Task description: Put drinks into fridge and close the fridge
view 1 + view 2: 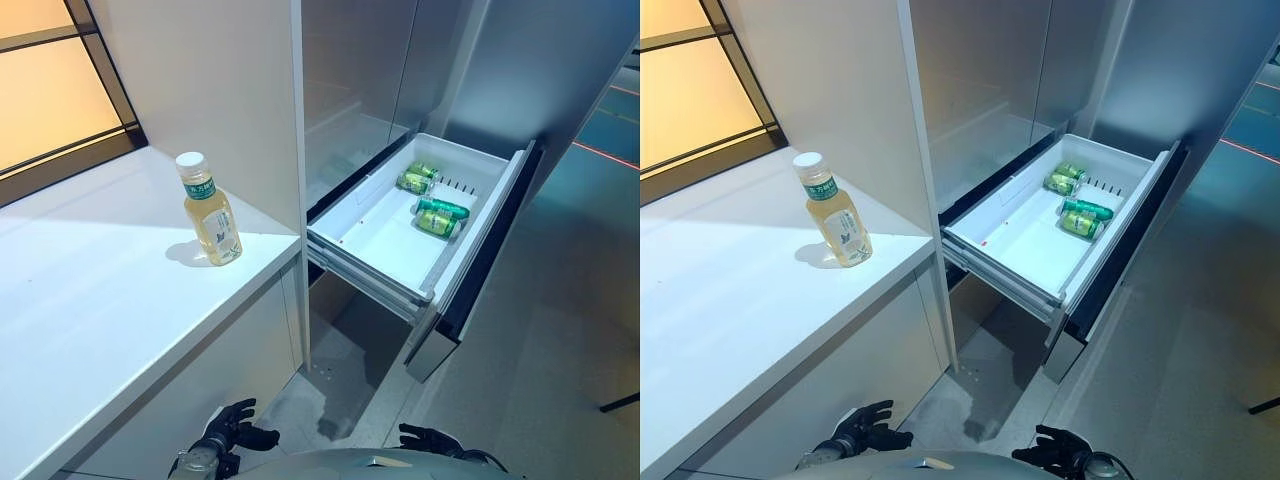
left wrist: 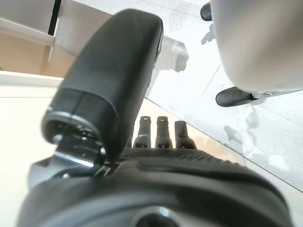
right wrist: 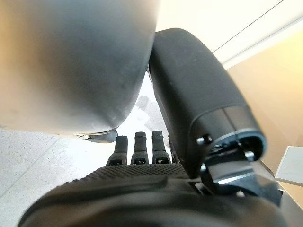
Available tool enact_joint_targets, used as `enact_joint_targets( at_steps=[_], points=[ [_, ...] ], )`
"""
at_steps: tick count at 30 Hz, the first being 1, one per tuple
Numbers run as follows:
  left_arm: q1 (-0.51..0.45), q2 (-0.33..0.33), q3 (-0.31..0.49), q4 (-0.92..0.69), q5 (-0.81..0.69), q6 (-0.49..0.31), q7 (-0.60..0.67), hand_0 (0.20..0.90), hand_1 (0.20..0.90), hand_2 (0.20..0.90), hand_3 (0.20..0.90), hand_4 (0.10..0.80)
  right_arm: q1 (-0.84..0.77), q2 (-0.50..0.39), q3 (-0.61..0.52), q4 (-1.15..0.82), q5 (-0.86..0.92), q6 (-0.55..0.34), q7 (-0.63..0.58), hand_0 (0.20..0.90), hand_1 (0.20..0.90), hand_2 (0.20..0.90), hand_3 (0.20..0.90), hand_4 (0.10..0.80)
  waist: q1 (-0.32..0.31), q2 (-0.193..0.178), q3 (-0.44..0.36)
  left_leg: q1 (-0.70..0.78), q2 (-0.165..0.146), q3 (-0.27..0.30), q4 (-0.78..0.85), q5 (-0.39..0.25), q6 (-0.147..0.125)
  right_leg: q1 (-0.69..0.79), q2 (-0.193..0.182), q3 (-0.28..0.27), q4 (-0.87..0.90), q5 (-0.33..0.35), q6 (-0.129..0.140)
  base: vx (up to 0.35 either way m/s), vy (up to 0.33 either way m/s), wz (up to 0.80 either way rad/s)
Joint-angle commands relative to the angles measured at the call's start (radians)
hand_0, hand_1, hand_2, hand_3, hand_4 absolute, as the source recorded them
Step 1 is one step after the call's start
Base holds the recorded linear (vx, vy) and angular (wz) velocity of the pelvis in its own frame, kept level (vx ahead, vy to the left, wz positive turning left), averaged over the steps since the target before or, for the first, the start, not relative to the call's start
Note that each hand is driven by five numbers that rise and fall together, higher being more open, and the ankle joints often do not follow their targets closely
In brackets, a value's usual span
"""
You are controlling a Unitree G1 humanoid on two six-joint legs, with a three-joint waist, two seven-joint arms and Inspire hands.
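Hands (image 1: pixel 232 428) low, partly cut off, holding nothing.

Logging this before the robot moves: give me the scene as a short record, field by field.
bottle: upright on the white counter, pale yellow drink, white cap
fridge drawer: pulled open
cans: four green ones lying in the drawer's far part
left hand: low by the counter front, open, empty
right hand: low, open, empty
done so far: bottle not yet in the fridge
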Motion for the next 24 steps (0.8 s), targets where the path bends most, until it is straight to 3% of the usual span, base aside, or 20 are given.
enact_joint_targets(
  at_steps=[1,24],
  points=[
    [-0.052,-0.028,0.013,0.002,-0.015,-0.069,0.0,0.9,0.9,0.9,0.9,0.8,-0.036,0.014,0.027,0.02,-0.012,-0.006,0.007,0.9,0.9,0.9,0.9,0.8,0.002,0.002,0.02,-0.021,-0.087,-0.024,0.016,-0.062,0.082,-0.016,0.052,-0.028,0.046,-0.019,-0.021,0.0,0.0,0.0],
    [-0.053,-0.033,-0.003,-0.057,-0.068,-0.144,-0.09,0.9,0.9,0.9,0.9,0.8,-0.04,0.014,0.03,0.011,-0.014,-0.001,0.021,0.9,0.9,0.9,0.9,0.8,0.006,-0.001,0.021,-0.021,-0.087,-0.024,0.012,-0.061,0.082,-0.018,0.053,-0.026,0.047,-0.016,-0.018,0.0,0.0,0.0]
  ],
)
